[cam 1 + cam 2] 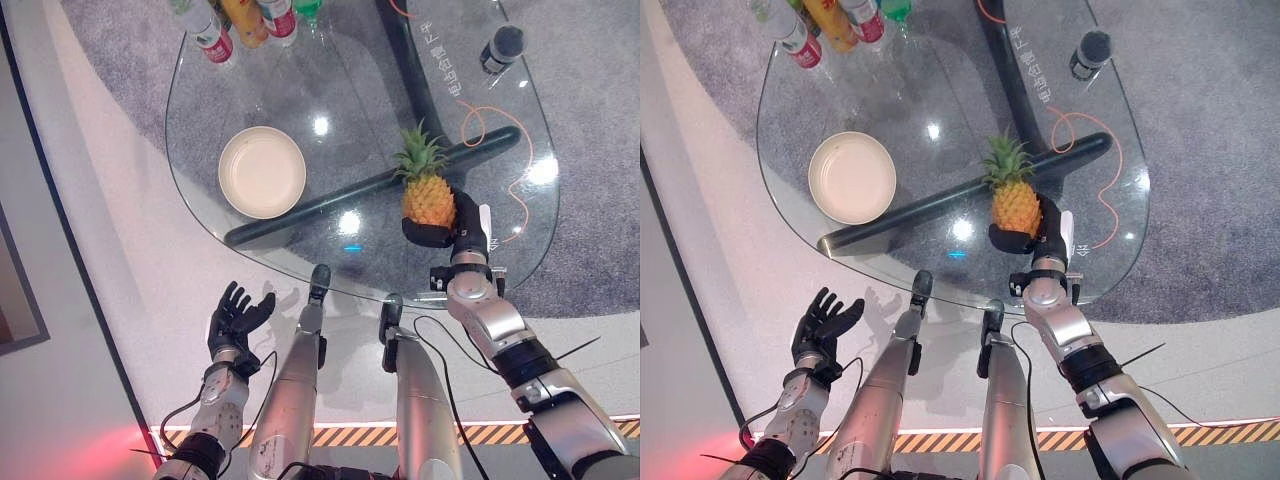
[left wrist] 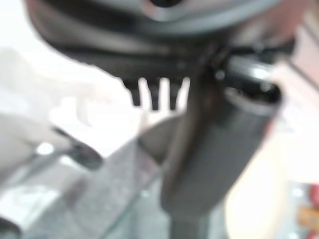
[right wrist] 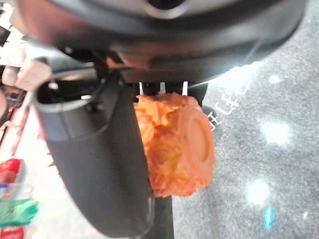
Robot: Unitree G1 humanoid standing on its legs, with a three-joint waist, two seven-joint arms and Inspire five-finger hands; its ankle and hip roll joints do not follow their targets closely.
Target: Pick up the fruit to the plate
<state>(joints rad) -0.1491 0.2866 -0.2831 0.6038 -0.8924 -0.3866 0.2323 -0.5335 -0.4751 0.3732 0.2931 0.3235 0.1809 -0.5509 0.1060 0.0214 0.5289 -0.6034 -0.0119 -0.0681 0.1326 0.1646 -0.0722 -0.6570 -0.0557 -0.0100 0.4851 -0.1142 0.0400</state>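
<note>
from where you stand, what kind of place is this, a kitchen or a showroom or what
Probably a lounge or demo area, not a kitchen: a rounded clear glass coffee table stands on grey carpet, with drink bottles clustered at its far edge. A round cream plate sits on it, and the right hand holds an orange pineapple.

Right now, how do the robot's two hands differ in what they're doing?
The right hand is over the glass table, its fingers curled round the pineapple; the left hand holds nothing, fingers spread open. The right hand reaches out near the table's near edge, while the left hand hangs off the table, over the pale floor. Both are dark hands on silver-grey arms.
</note>
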